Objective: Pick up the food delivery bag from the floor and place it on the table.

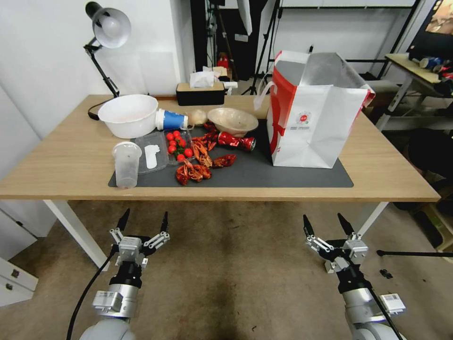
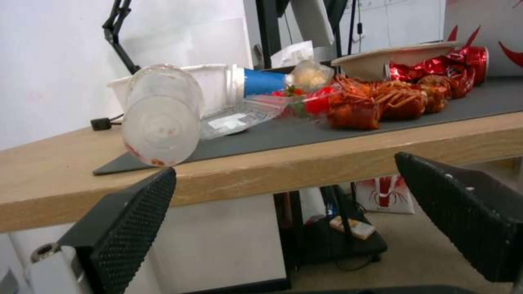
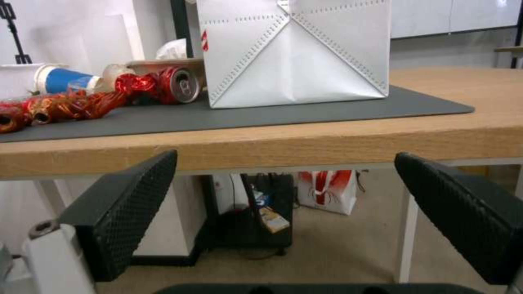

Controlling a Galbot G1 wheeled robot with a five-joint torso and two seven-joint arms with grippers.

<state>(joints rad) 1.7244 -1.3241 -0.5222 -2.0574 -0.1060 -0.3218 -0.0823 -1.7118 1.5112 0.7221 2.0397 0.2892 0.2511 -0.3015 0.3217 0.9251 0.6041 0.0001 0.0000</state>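
Note:
The food delivery bag (image 1: 314, 113) stands upright on the dark grey mat (image 1: 264, 172) at the right side of the table (image 1: 56, 165); it is white with a red side, foil lining and a small round red logo. Its white side panel (image 3: 297, 53) faces the right wrist camera. Both grippers hang below the table's front edge, over the floor (image 1: 236, 264). My left gripper (image 1: 144, 221) is open and holds nothing. The right gripper (image 1: 325, 224) is open too, apart from the bag.
Left of the bag lie a white bowl (image 1: 128, 114), a tipped blue cup (image 1: 171, 120), a beige bowl (image 1: 232, 120), a crushed red can (image 1: 237, 140), crayfish (image 1: 198, 163), tomatoes (image 1: 178, 144) and a clear cup (image 1: 126, 164). A desk lamp (image 1: 106, 33) stands back left. White table legs (image 1: 78, 231) flank the carpet.

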